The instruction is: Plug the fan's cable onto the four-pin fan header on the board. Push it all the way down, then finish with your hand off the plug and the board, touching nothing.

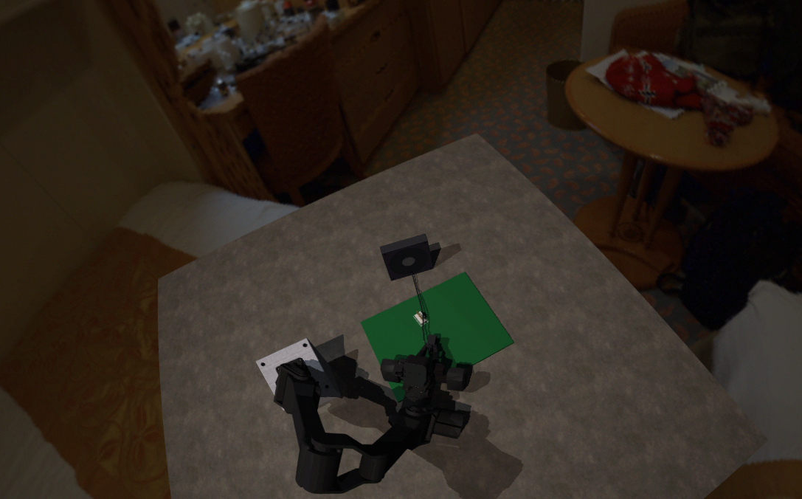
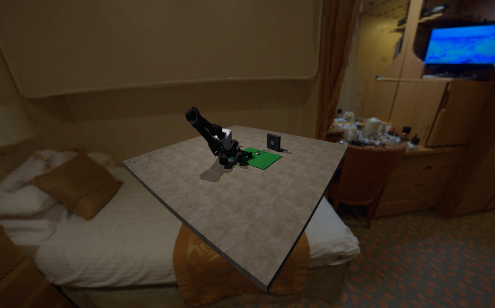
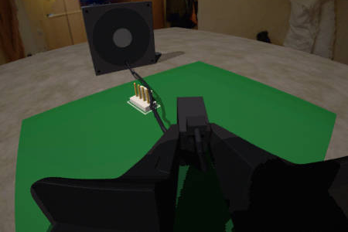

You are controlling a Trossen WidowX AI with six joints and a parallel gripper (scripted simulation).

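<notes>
My gripper (image 3: 192,129) (image 1: 433,340) (image 2: 250,155) is shut on the fan plug, a dark block (image 3: 190,107) at the fingertips in the wrist view. The green board (image 3: 97,141) (image 1: 475,316) (image 2: 266,162) lies on the table below. The white four-pin header (image 3: 144,102) (image 1: 420,318) (image 2: 257,153) stands on it, its gold pins bare and upright, ahead and to the left of the plug in the wrist view. The dark cable (image 3: 158,117) runs from the fan (image 3: 122,37) (image 1: 408,260) (image 2: 273,141) past the header's right side towards the fingers. The plug is off the pins.
The fan stands upright behind the board, on the table (image 1: 552,371) (image 2: 234,206). A pale metal plate (image 1: 289,350) with dark holes stands beside the arm at the left in the top view. The plug's height above the board is hard to tell.
</notes>
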